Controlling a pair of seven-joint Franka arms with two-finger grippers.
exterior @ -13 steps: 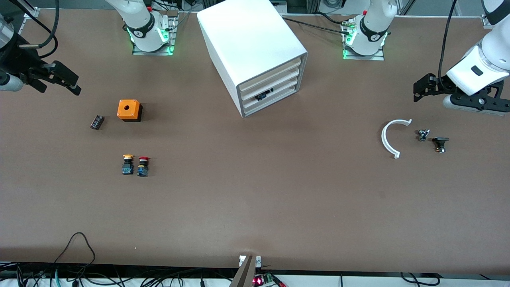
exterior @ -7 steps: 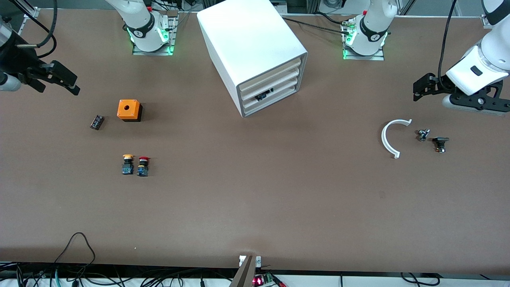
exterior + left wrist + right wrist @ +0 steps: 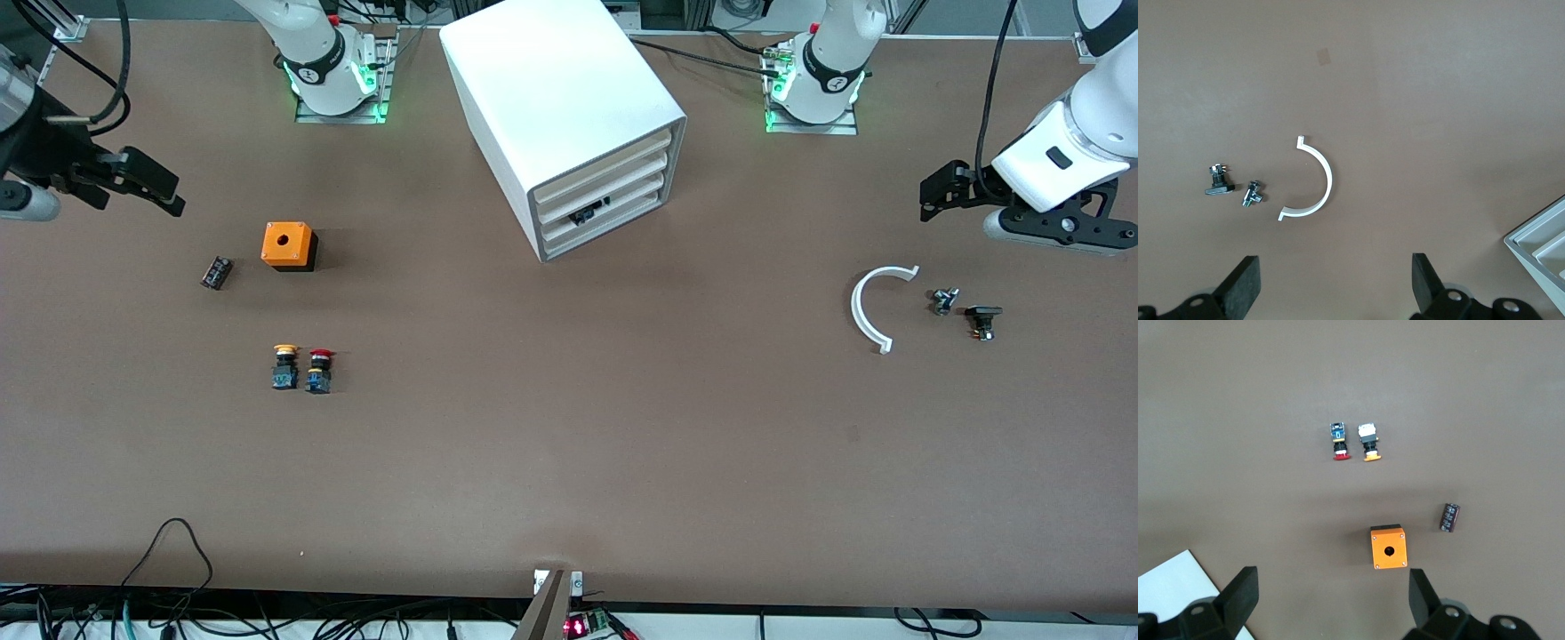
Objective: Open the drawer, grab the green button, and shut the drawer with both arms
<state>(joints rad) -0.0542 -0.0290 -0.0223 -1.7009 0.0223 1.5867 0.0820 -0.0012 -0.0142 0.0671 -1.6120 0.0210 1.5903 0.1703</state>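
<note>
The white cabinet point(image 3: 560, 98) stands at the middle of the table near the arms' bases, all four drawers pushed in. The lowest drawer point(image 3: 627, 216) is shut. A small dark thing point(image 3: 587, 213) shows in a slot between the lower drawers. The green button is hidden. My left gripper point(image 3: 932, 191) hangs open and empty over the table at the left arm's end; the left wrist view shows its gripper point(image 3: 1337, 287) open, with a cabinet corner point(image 3: 1546, 245). My right gripper point(image 3: 153, 187) hangs open and empty at the right arm's end, also open in its wrist view point(image 3: 1331, 603).
An orange box point(image 3: 287, 245), a black cylinder point(image 3: 215, 272), a yellow-capped button point(image 3: 284, 366) and a red-capped button point(image 3: 319, 371) lie at the right arm's end. A white arc point(image 3: 869, 307) and two small dark parts point(image 3: 944, 300) point(image 3: 981, 320) lie at the left arm's end.
Both grippers have shifted only slightly in the air. Nothing on the table has moved.
</note>
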